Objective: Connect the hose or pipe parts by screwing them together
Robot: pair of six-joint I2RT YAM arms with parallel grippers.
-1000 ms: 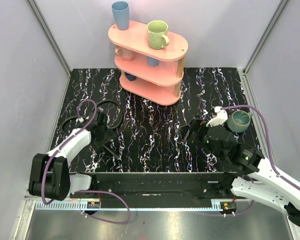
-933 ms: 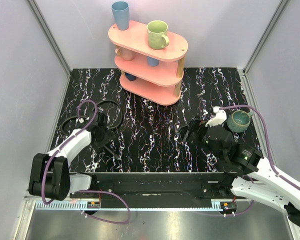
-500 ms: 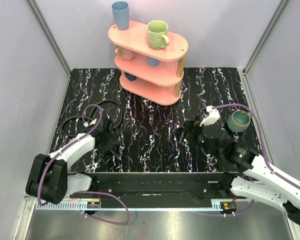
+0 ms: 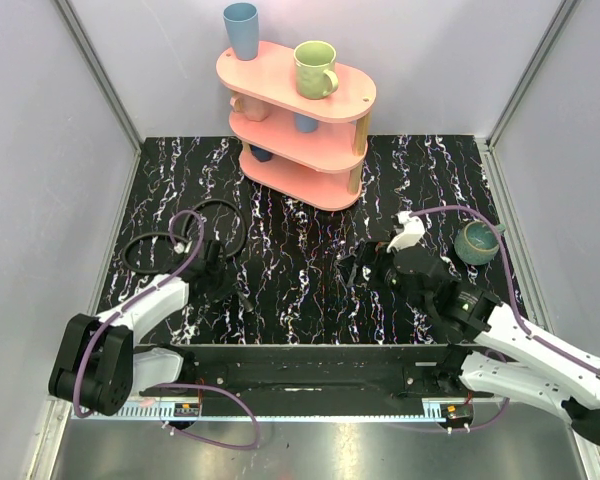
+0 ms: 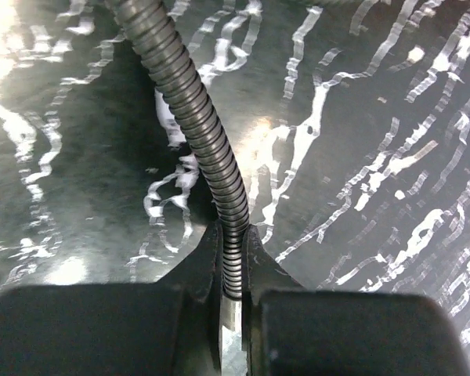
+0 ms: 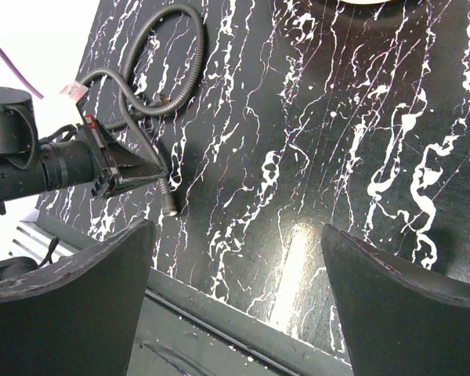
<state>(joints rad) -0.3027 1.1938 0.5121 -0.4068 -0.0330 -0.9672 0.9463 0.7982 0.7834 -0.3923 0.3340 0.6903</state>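
Thin black ribbed hose (image 5: 196,117) runs down the left wrist view and ends between the jaws of my left gripper (image 5: 233,239), which is shut on it. From above, the hose loops (image 4: 218,207) lie at the table's left, with my left gripper (image 4: 232,288) just in front of them. The right wrist view shows the hose curves (image 6: 189,66), a short free end (image 6: 169,205) with a metal tip past the left gripper (image 6: 145,168). My right gripper (image 4: 355,268) hovers open over the table's middle, and its fingers (image 6: 86,301) are wide apart with nothing between them.
A pink three-tier shelf (image 4: 352,98) stands at the back centre with a green mug (image 4: 315,68) and a blue cup (image 4: 242,30) on top. A dark teal mug (image 4: 477,241) sits at the right. Grey walls enclose the table.
My left gripper has shut on the hose. The right arm has swung left and forward, away from the teal mug, staying open.
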